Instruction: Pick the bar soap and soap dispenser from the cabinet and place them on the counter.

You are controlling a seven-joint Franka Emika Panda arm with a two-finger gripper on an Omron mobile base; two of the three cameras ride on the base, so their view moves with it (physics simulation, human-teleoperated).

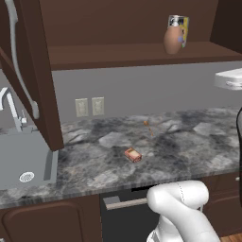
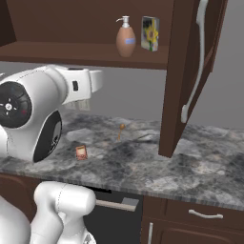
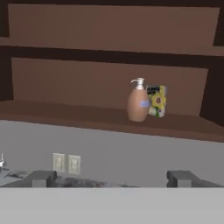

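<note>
My hand (image 3: pixel 112 178) is spread wide, nothing in it; the two fingertips (image 3: pixel 41 178) sit at lower left and lower right of the hand view, well apart from each other and from the shelf stuff.

Soap bottle (image 3: pixel 138 101) stands upright on the cabinet shelf (image 3: pixel 65 114), just right of centre in the hand view, pump top up. Touching or nearly touching its right side, slightly behind, is a yellow & blue box (image 3: pixel 157 100) w/ a flower on it, also upright. In the left base view the bottle (image 1: pixel 173 37) is at upper right of frame, box (image 1: pixel 184 29) behind it. In the right base view the bottle (image 2: pixel 126 39) is at top centre, box (image 2: pixel 150 33) just to its right w/ a small gap.

A small reddish item lies on the tabletop (image 1: pixel 189 142), about mid-frame in the left base view, flat, nothing touching it. In the right base view it (image 2: pixel 81 152) is at centre-left, near the tabletop's (image 2: pixel 200 171) front edge.

Cabinet door (image 1: pixel 33 71) hangs open at upper left of the left base view; in the right base view the door (image 2: pixel 190 71) is at upper right w/ a long silver handle (image 2: pixel 194 62). Sink (image 1: pixel 23 163) at left edge, tap (image 1: pixel 12 108) above it. Two wall outlets (image 1: pixel 90 107) on the grey wall under the shelf. A small thin orange-brown thing (image 1: pixel 148 126) sits further back on the tabletop; can't tell what it is.
</note>
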